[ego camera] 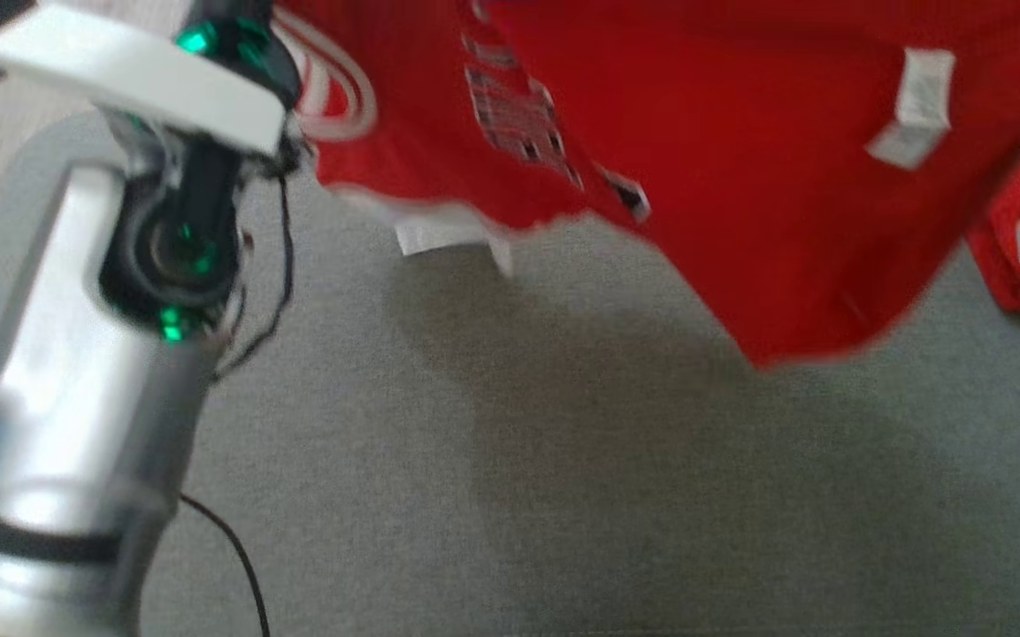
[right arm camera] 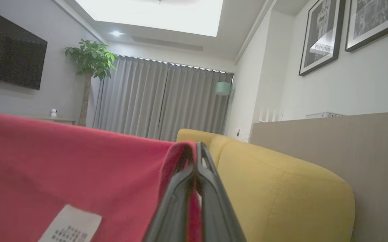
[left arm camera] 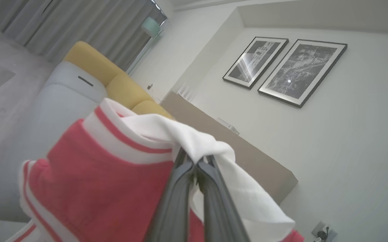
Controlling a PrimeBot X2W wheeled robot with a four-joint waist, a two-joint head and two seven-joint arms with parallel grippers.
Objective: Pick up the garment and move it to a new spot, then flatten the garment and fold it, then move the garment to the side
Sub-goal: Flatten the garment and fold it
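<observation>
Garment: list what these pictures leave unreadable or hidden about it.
- Head view: the garment is cut off by the upper edge, and its chest print is blurred by motion.
- Left wrist view: tips of the left pincer are buried in the cloth.
- Right wrist view: the label text is too small.

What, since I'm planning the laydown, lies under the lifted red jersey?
A grey fabric surface with the shadow of the red jersey; whatever lies farther back is hidden by the cloth.
</observation>
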